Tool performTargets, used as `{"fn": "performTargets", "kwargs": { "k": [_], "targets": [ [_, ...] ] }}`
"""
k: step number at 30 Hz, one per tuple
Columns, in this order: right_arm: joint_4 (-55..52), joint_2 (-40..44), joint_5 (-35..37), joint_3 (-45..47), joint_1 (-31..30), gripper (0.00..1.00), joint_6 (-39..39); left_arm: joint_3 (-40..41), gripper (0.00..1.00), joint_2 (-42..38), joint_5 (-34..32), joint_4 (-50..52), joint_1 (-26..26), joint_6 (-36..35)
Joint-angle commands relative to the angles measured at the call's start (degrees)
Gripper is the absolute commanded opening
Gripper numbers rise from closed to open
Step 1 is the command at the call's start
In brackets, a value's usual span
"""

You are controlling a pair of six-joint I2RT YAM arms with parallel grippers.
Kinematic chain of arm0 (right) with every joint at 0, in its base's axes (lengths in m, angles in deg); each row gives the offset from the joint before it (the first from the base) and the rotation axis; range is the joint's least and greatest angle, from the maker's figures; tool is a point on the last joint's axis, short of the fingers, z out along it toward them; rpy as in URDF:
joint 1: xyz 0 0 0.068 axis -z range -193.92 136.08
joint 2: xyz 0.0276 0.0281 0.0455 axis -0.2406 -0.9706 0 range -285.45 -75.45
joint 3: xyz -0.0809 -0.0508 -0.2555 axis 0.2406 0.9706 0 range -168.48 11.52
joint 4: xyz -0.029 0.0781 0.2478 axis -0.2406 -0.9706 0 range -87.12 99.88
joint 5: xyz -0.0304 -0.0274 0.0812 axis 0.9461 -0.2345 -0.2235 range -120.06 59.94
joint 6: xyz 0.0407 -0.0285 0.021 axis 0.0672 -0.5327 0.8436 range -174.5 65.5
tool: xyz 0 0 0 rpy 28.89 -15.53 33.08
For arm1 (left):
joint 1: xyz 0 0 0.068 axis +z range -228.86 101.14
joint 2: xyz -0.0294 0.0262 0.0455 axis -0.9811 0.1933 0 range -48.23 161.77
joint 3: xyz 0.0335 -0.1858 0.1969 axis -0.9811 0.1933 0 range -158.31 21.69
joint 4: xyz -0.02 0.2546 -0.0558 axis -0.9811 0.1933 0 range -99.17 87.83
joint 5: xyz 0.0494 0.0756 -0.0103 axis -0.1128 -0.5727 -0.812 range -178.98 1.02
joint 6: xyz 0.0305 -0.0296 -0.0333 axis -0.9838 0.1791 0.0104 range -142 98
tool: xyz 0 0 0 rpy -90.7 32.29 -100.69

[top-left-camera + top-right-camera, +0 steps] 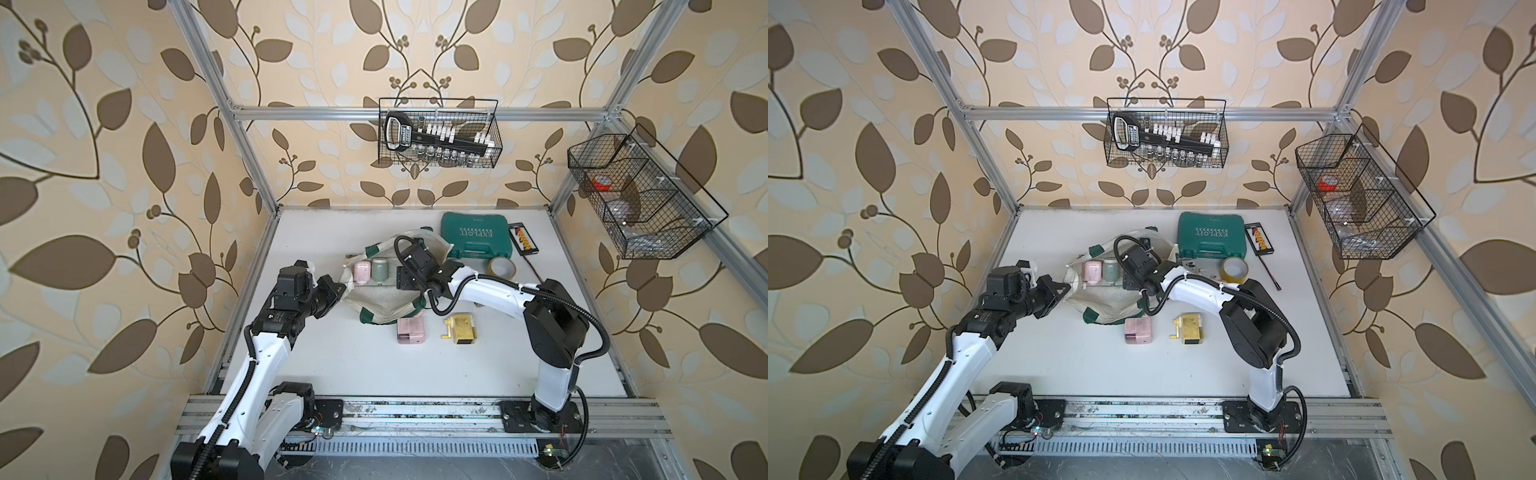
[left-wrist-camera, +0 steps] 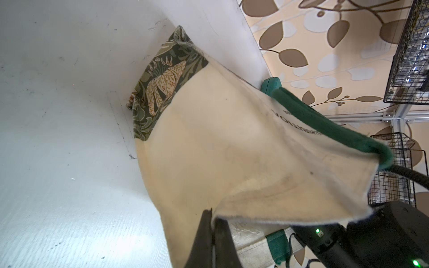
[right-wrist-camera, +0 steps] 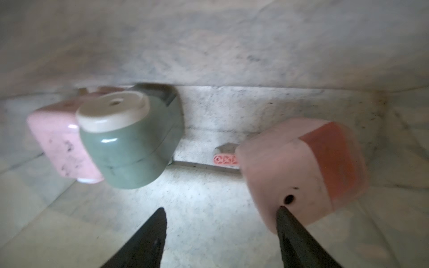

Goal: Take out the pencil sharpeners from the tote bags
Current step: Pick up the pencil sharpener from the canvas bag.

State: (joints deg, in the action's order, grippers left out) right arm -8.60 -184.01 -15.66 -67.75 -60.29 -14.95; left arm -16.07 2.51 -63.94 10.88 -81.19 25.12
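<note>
Across the middle of the tabletop (image 1: 332, 365), the right arm (image 1: 490, 291) stretches low from its base, its wrist bent into the mouth of the tote bag (image 1: 382, 305). The right jaws stand partly spread around nothing, and one tip touches a pink sharpener (image 3: 301, 167) with a reddish drawer. Deeper inside, a paler pink sharpener (image 3: 58, 143) and a green sharpener (image 3: 130, 148) sit side by side. The left arm (image 1: 266, 353) angles in from the near corner, and the left jaws are pinched tight on the bag's rim, holding it raised. Just outside the bag's near edge lie a loose pink sharpener (image 1: 410, 331) and a yellow sharpener (image 1: 460, 328), with bare tabletop on their near side.
</note>
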Motion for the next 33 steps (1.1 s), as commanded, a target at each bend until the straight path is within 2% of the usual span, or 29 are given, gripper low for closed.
{"fn": "performTargets", "kwargs": {
  "k": [1,9,15,29,33],
  "targets": [
    [6.0,-1.5,-3.5,-2.6,-1.6,0.73,-2.6,-2.4,0.0,0.2,-0.7,1.7,-0.6,0.2],
    [3.7,-8.7,-1.6,-10.7,-2.4,0.73,-1.5,-2.8,0.0,0.1,-0.8,2.4,-0.6,-0.1],
    [1.7,-14.7,0.2,-16.0,-2.4,0.69,-0.9,-2.7,0.0,0.0,-0.8,2.4,-0.7,-0.1],
    [-2.9,-24.8,3.0,-27.7,-2.0,0.65,3.3,-2.2,0.0,0.2,-0.6,2.0,-0.7,-0.3],
    [-5.2,-27.1,3.6,-30.7,-1.7,0.53,3.4,-2.6,0.0,0.2,-0.6,2.4,-0.7,-0.6]
  ]
}}
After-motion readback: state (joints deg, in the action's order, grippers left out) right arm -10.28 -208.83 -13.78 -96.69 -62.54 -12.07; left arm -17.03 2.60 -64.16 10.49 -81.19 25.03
